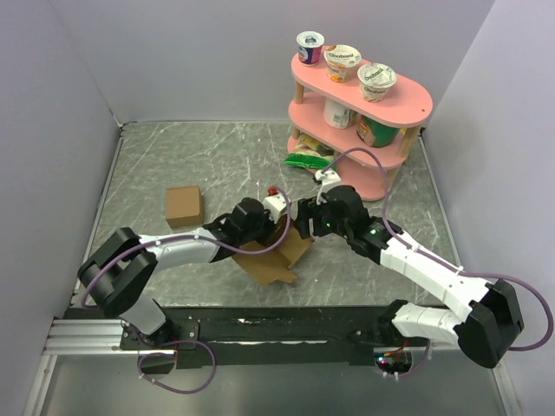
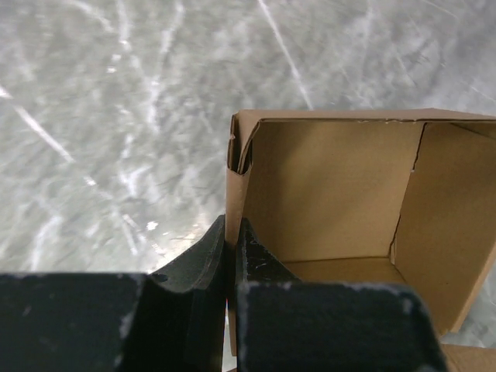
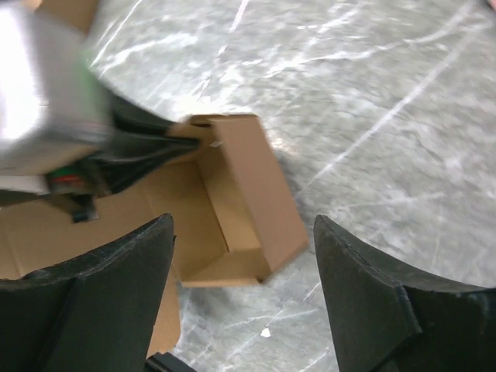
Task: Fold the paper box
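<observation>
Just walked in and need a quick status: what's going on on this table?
Two arms are working on a paper box in the middle of the table. The left hand is shut on the edge of one upright side wall. The right hand hangs open above the box, gripping nothing. The box is partly formed: walls up, top open, flat cardboard lying beside it. A smaller cardboard cube sits apart, untouched.

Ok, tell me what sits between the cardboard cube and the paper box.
The left arm's wrist, its hand clamping the paper box; top view.
</observation>
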`<state>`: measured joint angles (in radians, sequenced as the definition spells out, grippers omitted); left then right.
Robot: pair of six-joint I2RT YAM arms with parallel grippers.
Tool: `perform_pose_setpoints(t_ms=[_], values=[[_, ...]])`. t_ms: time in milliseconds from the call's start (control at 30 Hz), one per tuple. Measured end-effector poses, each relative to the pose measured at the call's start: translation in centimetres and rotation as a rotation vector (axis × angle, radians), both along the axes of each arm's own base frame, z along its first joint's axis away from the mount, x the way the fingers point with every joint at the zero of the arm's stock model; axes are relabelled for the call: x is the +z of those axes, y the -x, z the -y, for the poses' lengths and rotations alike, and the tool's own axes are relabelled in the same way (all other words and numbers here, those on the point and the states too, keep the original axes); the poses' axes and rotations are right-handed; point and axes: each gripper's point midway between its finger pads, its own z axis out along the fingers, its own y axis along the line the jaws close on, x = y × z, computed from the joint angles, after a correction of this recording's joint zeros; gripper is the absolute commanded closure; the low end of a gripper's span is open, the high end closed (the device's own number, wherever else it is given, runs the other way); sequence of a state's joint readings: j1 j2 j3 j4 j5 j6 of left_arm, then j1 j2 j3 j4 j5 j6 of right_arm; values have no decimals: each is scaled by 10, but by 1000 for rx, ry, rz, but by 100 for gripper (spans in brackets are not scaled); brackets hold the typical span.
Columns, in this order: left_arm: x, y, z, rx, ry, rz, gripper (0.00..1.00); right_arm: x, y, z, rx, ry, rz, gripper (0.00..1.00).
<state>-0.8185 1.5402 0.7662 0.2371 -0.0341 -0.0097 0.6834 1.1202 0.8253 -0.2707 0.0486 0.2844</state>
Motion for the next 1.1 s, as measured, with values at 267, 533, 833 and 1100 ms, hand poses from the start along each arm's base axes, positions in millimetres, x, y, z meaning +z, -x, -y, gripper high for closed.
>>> perform_pose_setpoints(t_ms=[267, 533, 833, 1100], values=[[-16, 14, 9, -79, -30, -102, 86, -27, -1, -10, 66, 54, -59, 32], [-19, 16, 16, -109, -39, -136, 85, -62, 3, -10, 56, 57, -103, 44], [-22, 17, 23, -142, -53, -179, 89, -88, 13, -9, 40, 85, -38, 57], [-25, 16, 26, -160, -76, -224, 92, -94, 12, -11, 24, 140, 52, 55]])
